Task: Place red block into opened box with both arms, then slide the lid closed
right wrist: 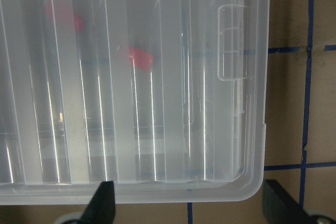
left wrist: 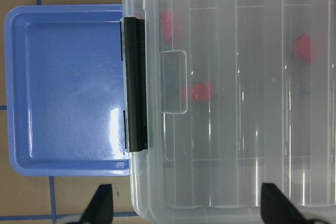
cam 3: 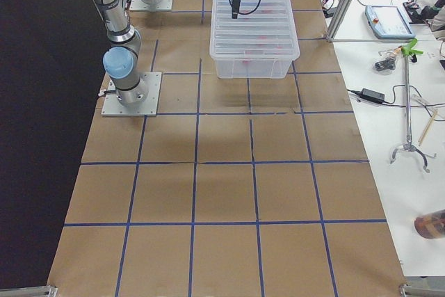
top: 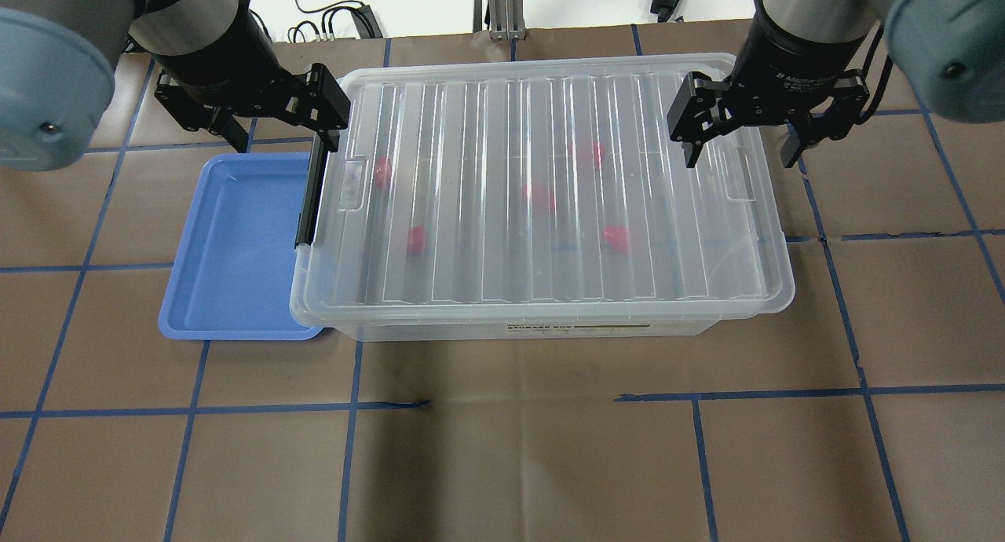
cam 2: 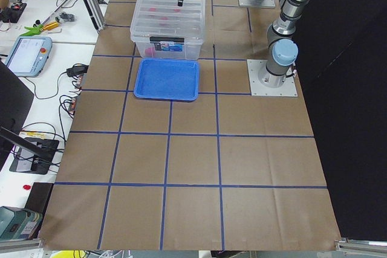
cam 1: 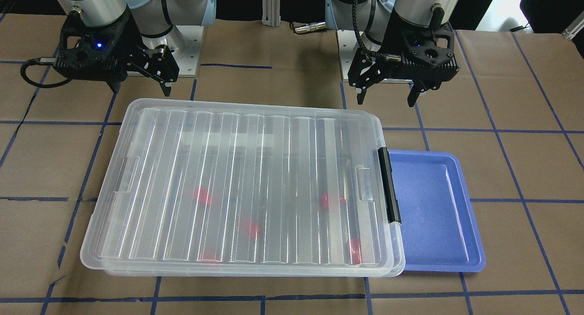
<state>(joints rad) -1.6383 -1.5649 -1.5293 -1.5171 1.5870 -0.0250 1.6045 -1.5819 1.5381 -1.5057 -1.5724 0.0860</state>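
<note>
The clear box (top: 534, 330) stands mid-table with its ribbed lid (top: 487, 118) lying flat over it, covering the whole top. Several red blocks, such as one (top: 414, 239) and another (cam 1: 201, 196), show blurred through the lid, inside the box. The black latch bar (top: 310, 196) is on the short side facing the blue tray. My left gripper (top: 279, 130) hangs open above the latch-side back corner, holding nothing. Over the opposite back corner my right gripper (top: 740, 153) is open too. In the wrist views, the left gripper (left wrist: 187, 205) and right gripper (right wrist: 191, 203) straddle the lid's edge.
A blue tray (top: 235, 243) lies empty against the box's latch side. Brown paper with blue tape lines covers the table (top: 502, 448). Both arm bases (cam 1: 187, 55) stand behind the box. Side benches hold cables and devices (cam 2: 27, 55).
</note>
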